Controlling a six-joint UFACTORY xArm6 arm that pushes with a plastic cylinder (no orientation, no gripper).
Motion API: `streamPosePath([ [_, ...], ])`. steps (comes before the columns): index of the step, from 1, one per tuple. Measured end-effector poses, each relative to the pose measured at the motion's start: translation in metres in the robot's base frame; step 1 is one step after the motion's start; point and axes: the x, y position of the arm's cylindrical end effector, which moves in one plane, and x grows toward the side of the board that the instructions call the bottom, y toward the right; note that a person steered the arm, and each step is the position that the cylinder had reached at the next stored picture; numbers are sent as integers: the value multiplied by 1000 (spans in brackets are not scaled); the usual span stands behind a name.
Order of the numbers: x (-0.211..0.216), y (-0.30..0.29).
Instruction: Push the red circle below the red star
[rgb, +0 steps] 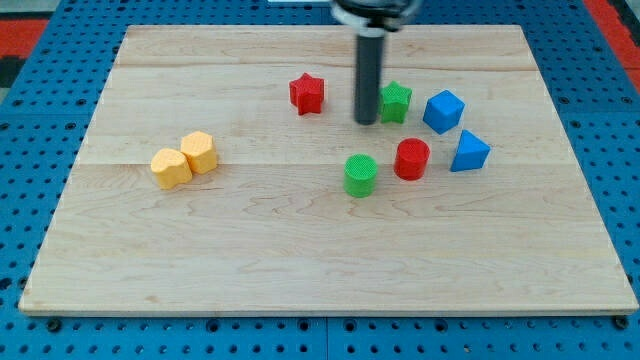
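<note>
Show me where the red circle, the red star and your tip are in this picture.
red circle (411, 158), camera view, on its front side.
red star (307, 93), camera view, on its middle.
my tip (366, 122), camera view, the rod's very end, left of the green star (397, 101).

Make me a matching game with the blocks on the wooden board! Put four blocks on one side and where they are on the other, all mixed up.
Blocks:
1. red star
2. red circle
3. yellow blocks
4. blue cube

Places:
A. a touching pair, far toward the view's left
B. between the green cylinder and the blue wedge-shaped block
C. to the left of my tip, near the view's top
D. right of the green star-like block

Pairs: 1-C, 2-B, 3-A, 4-D
</note>
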Motion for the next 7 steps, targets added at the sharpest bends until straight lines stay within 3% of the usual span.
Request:
streamPosePath([
  [1, 17, 40],
  [4, 122, 63],
  [5, 127, 28],
  [6, 82, 24],
  [7, 42, -16],
])
